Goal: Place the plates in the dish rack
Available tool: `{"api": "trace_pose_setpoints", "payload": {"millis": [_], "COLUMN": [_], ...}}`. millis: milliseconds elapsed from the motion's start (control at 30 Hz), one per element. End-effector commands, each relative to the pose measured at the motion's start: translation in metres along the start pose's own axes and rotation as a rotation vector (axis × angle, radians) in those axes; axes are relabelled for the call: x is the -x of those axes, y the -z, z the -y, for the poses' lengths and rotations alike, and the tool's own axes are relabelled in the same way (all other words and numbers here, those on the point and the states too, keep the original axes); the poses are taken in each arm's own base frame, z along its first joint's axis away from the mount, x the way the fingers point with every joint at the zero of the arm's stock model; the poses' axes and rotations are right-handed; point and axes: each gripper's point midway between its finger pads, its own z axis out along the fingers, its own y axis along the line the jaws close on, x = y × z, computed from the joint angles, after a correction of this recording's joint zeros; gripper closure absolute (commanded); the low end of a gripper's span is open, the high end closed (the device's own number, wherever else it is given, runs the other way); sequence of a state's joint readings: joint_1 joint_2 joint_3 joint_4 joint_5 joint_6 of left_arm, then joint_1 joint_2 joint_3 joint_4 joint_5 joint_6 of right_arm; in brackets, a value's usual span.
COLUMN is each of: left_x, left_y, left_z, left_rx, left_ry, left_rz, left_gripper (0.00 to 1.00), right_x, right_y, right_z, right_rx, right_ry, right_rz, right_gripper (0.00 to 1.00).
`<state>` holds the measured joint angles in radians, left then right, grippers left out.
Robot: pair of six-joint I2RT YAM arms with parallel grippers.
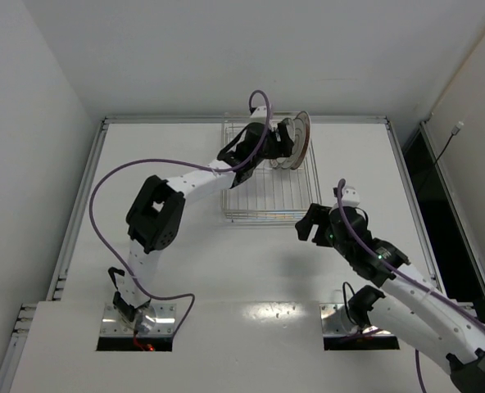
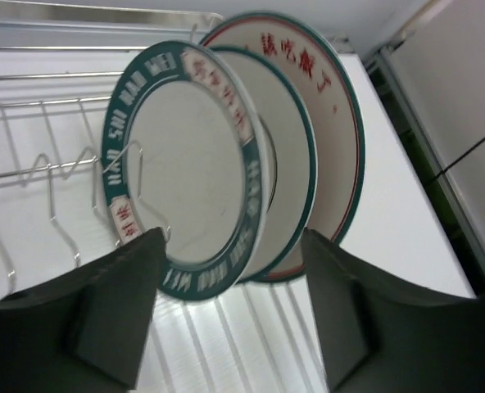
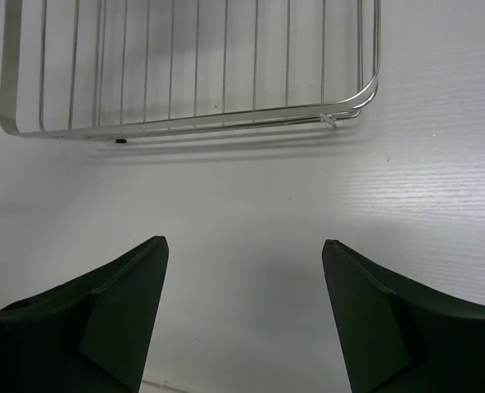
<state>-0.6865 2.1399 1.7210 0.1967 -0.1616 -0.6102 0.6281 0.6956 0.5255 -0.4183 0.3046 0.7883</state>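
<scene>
Dark fingers of the left claw (image 2: pixel 233 237) fill the foreground, spread apart and released, gripping nothing. Just ahead, three plates stand on edge in the dish rack (image 1: pixel 267 192). Front plate (image 2: pixel 185 172): smallest, with a white centre and a dark green rim carrying white capitals, of which "SHI" and "MEI" can be read, broken by pale pink panels of red characters; its lower rim shows between the fingers, below their tips. Middle plate (image 2: pixel 290 164): white with a thin green rim, mostly covered. Rear plate (image 2: pixel 328 90): largest, with a green edge, a red line inside it and red Chinese characters on its face. Wire prongs (image 2: pixel 52 205) run off to this claw's left; to its right, white counter (image 2: pixel 390 213) reaches the edge rail. Right claw (image 3: pixel 244 244): likewise open and empty over the counter, with the rack's rounded near rim ahead of it, apart.
</scene>
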Motion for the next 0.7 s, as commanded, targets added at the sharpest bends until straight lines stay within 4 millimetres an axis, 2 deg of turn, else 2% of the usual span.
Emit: {"api": "trace_pose_setpoints", "payload": {"millis": [0,33,67,167,200,233,300,333,400,433,467,500,533,567,600,633,667], "left_x": [0.048,0.056,0.074,0.09,0.123,0.111,0.117,0.108,0.098,0.089,0.085,0.069,0.049,0.058,0.051,0.034,0.041], "left_y": [0.045,0.052,0.066,0.098,0.13,0.145,0.176,0.204,0.23,0.254,0.266,0.288,0.286,0.307,0.315,0.321,0.331], "left_z": [0.036,0.039,0.045,0.06,0.072,0.075,0.073,0.064,0.046,0.012,-0.006,-0.034,-0.059,-0.075,-0.09,-0.088,-0.086], "left_rx": [-0.066,-0.073,-0.081,-0.117,-0.147,-0.163,-0.141,-0.123,-0.065,0.049,0.103,0.156,0.225,0.282,0.32,0.314,0.355], "left_ry": [-0.047,-0.053,-0.073,-0.121,-0.126,-0.187,-0.235,-0.286,-0.347,-0.373,-0.372,-0.392,-0.428,-0.412,-0.418,-0.467,-0.469], "left_rz": [0.091,0.104,0.122,0.139,0.205,0.191,0.232,0.237,0.246,0.254,0.259,0.252,0.212,0.268,0.28,0.275,0.289], "left_gripper": [0.32,0.28,0.28,0.27,0.27,0.27,0.26,0.26,0.26,0.26,0.23,0.19,0.19,0.18,0.18,0.13,0.13], "right_x": [0.017,0.017,0.014,0.013,0.011,0.012,0.012,0.016,0.023,0.029,0.035,0.049,0.048,0.052,0.053,0.059,0.056], "right_y": [0.0,-0.003,-0.004,-0.006,-0.007,-0.009,-0.011,-0.012,-0.014,-0.012,-0.01,-0.007,-0.007,-0.004,-0.004,-0.002,-0.002], "right_z": [-0.014,-0.015,-0.016,-0.017,-0.017,-0.019,-0.021,-0.028,-0.031,-0.034,-0.031,-0.027,-0.022,-0.02,-0.02,-0.02,-0.013], "right_rx": [0.051,0.051,0.053,0.06,0.062,0.065,0.078,0.1,0.097,0.09,0.071,0.031,0.006,-0.003,-0.003,-0.007,-0.04], "right_ry": [-0.008,-0.008,-0.005,-0.019,-0.017,-0.018,-0.023,-0.01,0.011,0.029,0.056,0.064,0.076,0.095,0.106,0.113,0.145], "right_rz": [0.034,0.033,0.018,0.011,-0.002,0.002,-0.003,-0.006,-0.009,-0.02,-0.008,0.033,0.032,0.046,0.046,0.069,0.044], "right_gripper": [0.27,0.27,0.27,0.27,0.25,0.24,0.24,0.2,0.17,0.14,0.13,0.09,0.09,0.07,0.07,0.07,0.07]}}
